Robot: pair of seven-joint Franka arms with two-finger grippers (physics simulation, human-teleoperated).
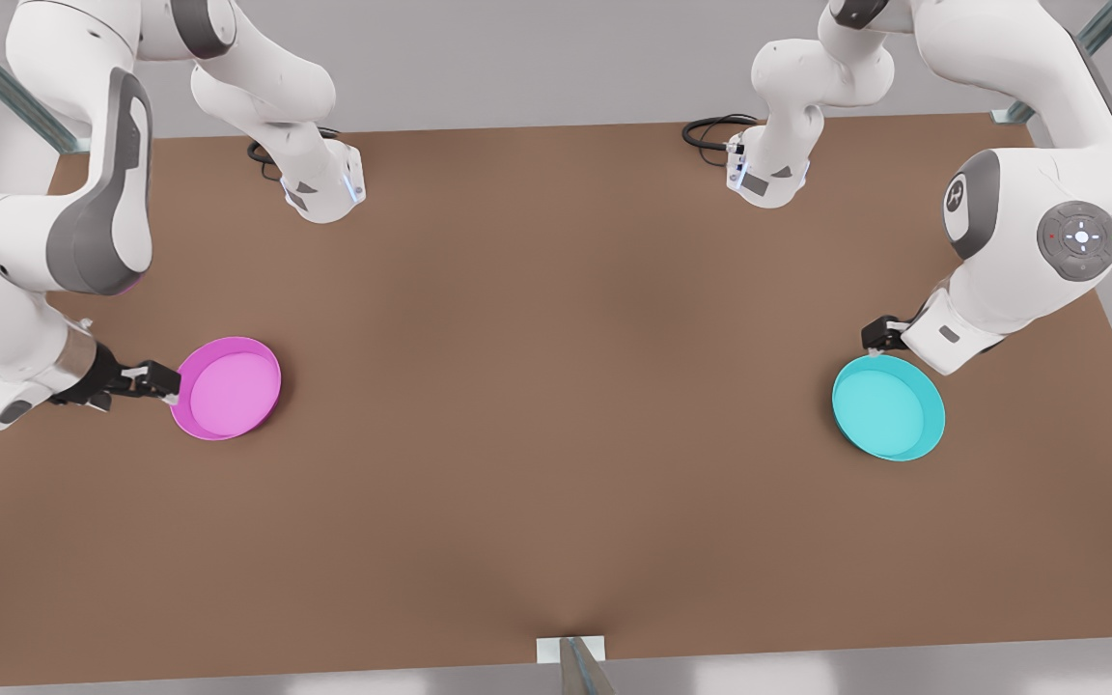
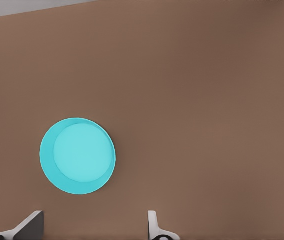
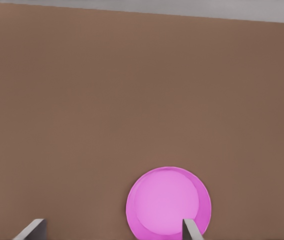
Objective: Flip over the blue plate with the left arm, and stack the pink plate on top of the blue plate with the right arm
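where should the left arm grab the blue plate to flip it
Best bet is the raised rim of the blue plate, since it lies flat and open side up on the table. Come from the edge nearest the left end effector, which is open beside it, one finger inside the rim and one outside.

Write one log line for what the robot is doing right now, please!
left hand: open, by blue plate rim | right hand: open, at pink plate rim | both plates rim-up, apart on table
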